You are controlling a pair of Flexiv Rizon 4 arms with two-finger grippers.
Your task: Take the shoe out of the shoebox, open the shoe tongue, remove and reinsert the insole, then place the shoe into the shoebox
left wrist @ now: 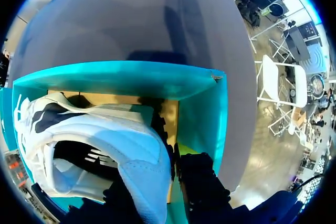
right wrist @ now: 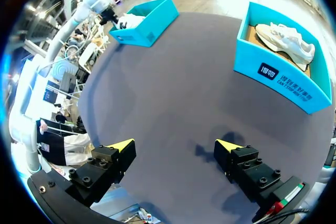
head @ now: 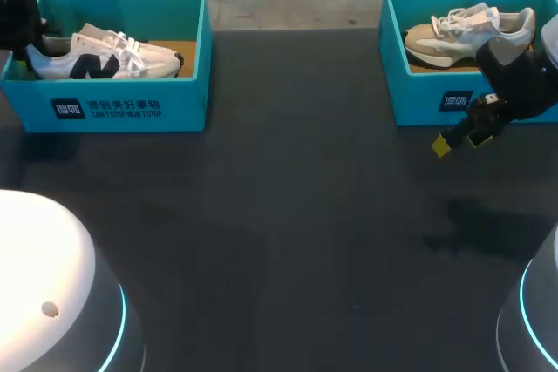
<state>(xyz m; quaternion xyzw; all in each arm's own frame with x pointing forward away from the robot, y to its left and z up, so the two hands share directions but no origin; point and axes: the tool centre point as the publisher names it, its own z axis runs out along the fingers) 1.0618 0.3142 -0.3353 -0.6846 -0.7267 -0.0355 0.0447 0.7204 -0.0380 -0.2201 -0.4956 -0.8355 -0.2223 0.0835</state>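
Over at the left, a heel in the grip

Inside the left shoebox (head: 131,111) the white sneaker (head: 105,54) with a dark side mark sits on its sole, toe toward the table's middle. The left gripper (left wrist: 160,179) is clamped on its heel, one finger on either side of the collar. Well apart, the right gripper (right wrist: 173,150) hangs over the dark table (head: 288,215), fingers spread wide around nothing, just in front of the right shoebox (head: 436,102), where a beige sneaker (head: 466,30) lies.

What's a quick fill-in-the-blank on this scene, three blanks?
1. The left box and the right box each hold one ___.
2. The right gripper is ___, with nothing between its fingers.
3. The shoe with navy marks lies in the ___ box.
Missing words: shoe; open; left.
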